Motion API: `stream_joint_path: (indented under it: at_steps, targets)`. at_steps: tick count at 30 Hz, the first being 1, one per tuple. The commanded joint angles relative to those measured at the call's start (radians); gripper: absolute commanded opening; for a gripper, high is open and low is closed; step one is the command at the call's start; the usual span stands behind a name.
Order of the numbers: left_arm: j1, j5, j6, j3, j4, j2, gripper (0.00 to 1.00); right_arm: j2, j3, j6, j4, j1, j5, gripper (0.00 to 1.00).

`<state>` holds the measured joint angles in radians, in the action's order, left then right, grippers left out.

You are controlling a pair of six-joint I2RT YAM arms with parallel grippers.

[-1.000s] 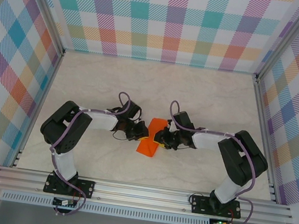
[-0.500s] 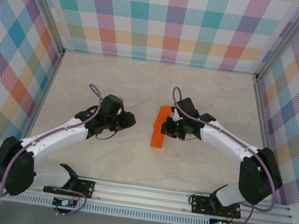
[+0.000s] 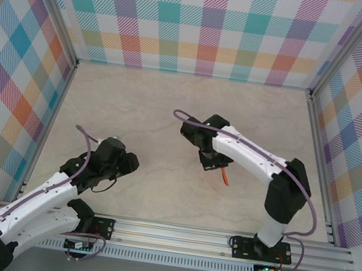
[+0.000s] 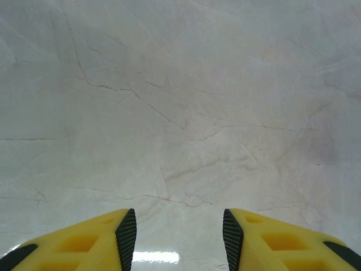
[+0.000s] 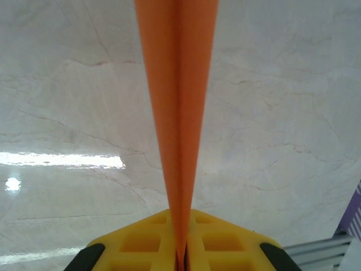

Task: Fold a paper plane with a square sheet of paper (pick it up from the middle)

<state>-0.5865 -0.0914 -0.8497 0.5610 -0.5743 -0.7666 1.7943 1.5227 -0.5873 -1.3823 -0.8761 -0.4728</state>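
Your right jaws clench the folded thin orange paper sheet (image 5: 177,113) edge-on, held above the marble tabletop (image 4: 180,84); your left jaws stand released, empty. A fast swing could slip that narrow grip.

There was one thin, bright orange sheet of paper (image 5: 177,113), creased narrow. Two black-and-white robot arms were counted, a left arm (image 3: 42,196) and a right arm (image 3: 259,162). There were two grippers, the left gripper (image 4: 179,237) and the right gripper (image 5: 181,254), each with two yellow plastic fingers (image 4: 84,248), four in all. There was one pale marble-patterned table (image 3: 137,108) and three checked walls (image 3: 211,24).
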Motion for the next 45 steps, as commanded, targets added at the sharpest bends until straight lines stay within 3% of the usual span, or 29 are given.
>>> stream_joint_path:
  at_steps: [1, 9, 10, 13, 15, 18, 25, 32, 37, 45]
  targets:
    - [0.005, -0.018, 0.009, -0.018, -0.059, 0.052, 0.49, 0.089, 0.07, -0.056, -0.024, -0.046, 0.056, 0.12]
    - [0.005, 0.043, 0.022, -0.023, -0.1, 0.079, 0.5, 0.332, 0.229, -0.094, 0.23, -0.098, 0.375, 0.26]
    - [0.005, 0.049, 0.021, -0.023, -0.107, 0.089, 0.5, 0.324, 0.227, -0.093, 0.274, -0.098, 0.408, 0.27]
    - [0.005, 0.084, 0.025, -0.027, -0.109, 0.119, 0.53, 0.257, 0.181, -0.084, 0.393, -0.093, 0.454, 0.43]
    - [0.005, 0.123, 0.032, -0.035, -0.087, 0.121, 0.54, 0.177, 0.114, -0.081, 0.459, -0.082, 0.457, 0.45]
    - [0.004, 0.205, 0.03, -0.065, 0.006, 0.095, 0.55, 0.015, -0.097, -0.076, 0.631, -0.031, 0.533, 0.56]
    - [-0.022, 0.352, 0.027, -0.07, 0.288, -0.125, 0.44, -0.311, -0.602, -0.135, 1.01, 0.16, 0.721, 0.58]
    - [-0.072, 0.367, 0.087, 0.083, 0.398, -0.455, 0.31, -0.326, -0.777, -0.157, 1.19, 0.257, 0.874, 0.57]
    - [-0.134, 0.318, 0.155, 0.123, 0.406, -0.505, 0.37, -0.25, -0.771, -0.169, 1.25, 0.27, 0.93, 0.54]
    - [-0.324, 0.11, 0.356, 0.17, 0.271, -0.519, 0.54, -0.191, -0.748, -0.168, 1.263, 0.298, 0.945, 0.51]
